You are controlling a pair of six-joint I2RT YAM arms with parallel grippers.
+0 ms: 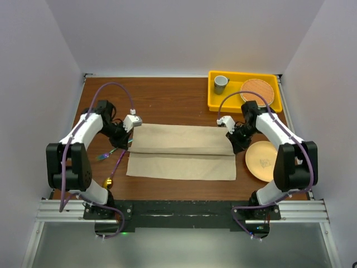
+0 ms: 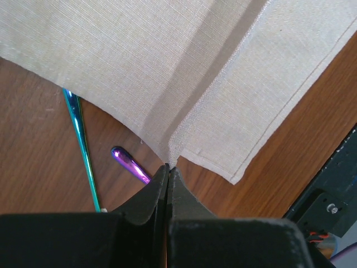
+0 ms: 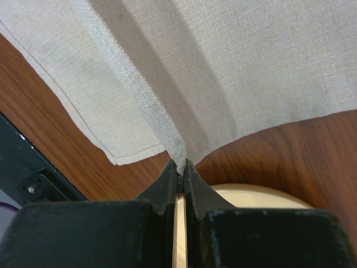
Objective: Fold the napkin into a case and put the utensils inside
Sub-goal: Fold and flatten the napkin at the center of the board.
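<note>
The beige napkin lies spread across the table's middle, with a fold ridge running left to right along it. My left gripper is shut on the left end of that ridge, and the cloth rises from the fingertips. My right gripper is shut on the ridge's right end, where the napkin fans away. The utensils lie left of the napkin: a teal-rainbow handle, a purple handle and the spoon's gold bowl.
A peach plate sits right of the napkin, just to the right of my right gripper. At the back right, a yellow tray holds a grey cup and a round orange disc. A black rail lines the near edge.
</note>
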